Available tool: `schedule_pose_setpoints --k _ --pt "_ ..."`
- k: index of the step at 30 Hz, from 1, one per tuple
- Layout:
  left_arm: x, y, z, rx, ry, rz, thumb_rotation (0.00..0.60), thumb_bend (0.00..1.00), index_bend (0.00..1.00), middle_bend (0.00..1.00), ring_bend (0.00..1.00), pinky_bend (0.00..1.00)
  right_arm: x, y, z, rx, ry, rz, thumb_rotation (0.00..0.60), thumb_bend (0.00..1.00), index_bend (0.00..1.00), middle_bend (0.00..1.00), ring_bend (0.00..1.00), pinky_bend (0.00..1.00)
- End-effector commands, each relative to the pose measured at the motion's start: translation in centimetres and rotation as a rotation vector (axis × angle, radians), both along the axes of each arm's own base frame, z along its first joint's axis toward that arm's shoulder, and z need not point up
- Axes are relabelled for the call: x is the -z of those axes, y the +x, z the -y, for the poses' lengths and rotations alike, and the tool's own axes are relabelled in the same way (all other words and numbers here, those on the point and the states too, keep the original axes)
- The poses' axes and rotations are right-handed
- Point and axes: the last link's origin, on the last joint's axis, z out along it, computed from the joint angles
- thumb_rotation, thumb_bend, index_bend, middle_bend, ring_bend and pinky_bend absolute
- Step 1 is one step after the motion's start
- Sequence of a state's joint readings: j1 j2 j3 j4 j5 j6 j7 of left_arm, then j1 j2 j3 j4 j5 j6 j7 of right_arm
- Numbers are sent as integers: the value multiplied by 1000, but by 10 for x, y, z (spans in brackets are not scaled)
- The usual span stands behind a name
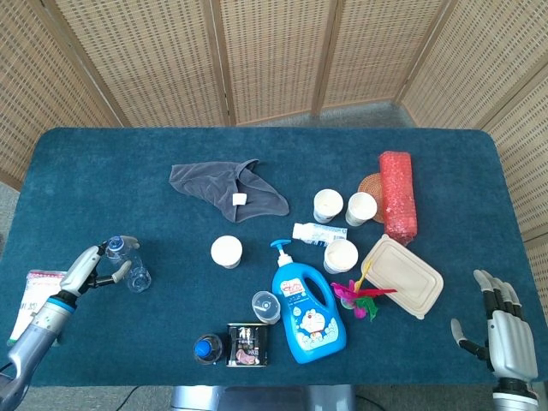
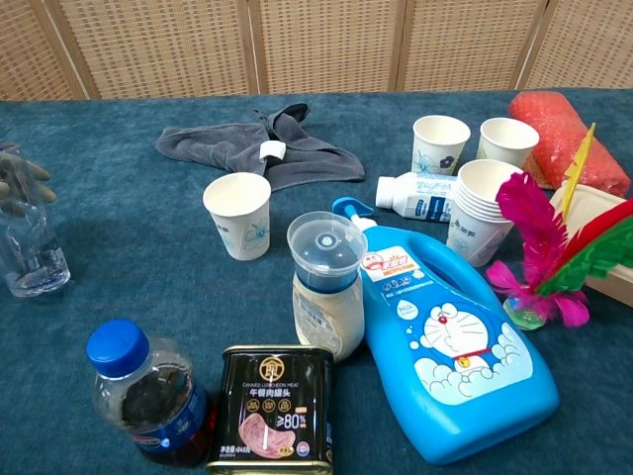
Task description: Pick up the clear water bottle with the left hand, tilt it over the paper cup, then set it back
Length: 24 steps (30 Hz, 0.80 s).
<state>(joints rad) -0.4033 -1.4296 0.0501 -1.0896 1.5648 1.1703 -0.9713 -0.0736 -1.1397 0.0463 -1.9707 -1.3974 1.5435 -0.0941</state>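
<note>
The clear water bottle [image 1: 130, 264] [image 2: 30, 249] stands close to upright near the table's left edge, its base on or just above the blue cloth. My left hand [image 1: 92, 266] [image 2: 20, 180] holds it around the upper part, fingers wrapped on both sides. A single paper cup [image 1: 227, 251] [image 2: 238, 214] stands well to the right of the bottle, upright and empty-looking. My right hand [image 1: 499, 329] hangs at the table's near right corner, fingers spread, holding nothing; the chest view does not show it.
A grey cloth [image 1: 227, 187] lies behind the cup. A blue detergent bottle [image 1: 305, 306], a tin [image 1: 249, 344], a dark drink bottle [image 1: 206, 349], a small jar [image 1: 266, 306], more paper cups [image 1: 342, 208], a lidded box [image 1: 402, 276] and a red roll [image 1: 398, 194] crowd the middle and right.
</note>
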Motion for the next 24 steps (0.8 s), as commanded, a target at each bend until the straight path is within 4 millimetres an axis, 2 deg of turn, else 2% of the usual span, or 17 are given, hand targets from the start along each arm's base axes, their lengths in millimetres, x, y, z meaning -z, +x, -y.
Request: schedule_pose_setpoints --k 1,7,24 --pt "1 1 -1 3 -1 -11 310 449 237 307 244 238 0 0 0 1 0 0 600 395 0 31 0 0" --pt "2 3 -3 9 0 -19 284 429 226 305 243 226 0 -1 0 4 0 1 600 396 0 32 0 0" --pt "-2 12 -8 53 -2 -90 260 425 193 283 214 192 0 -3 -2 6 -5 7 600 394 0 31 0 0"
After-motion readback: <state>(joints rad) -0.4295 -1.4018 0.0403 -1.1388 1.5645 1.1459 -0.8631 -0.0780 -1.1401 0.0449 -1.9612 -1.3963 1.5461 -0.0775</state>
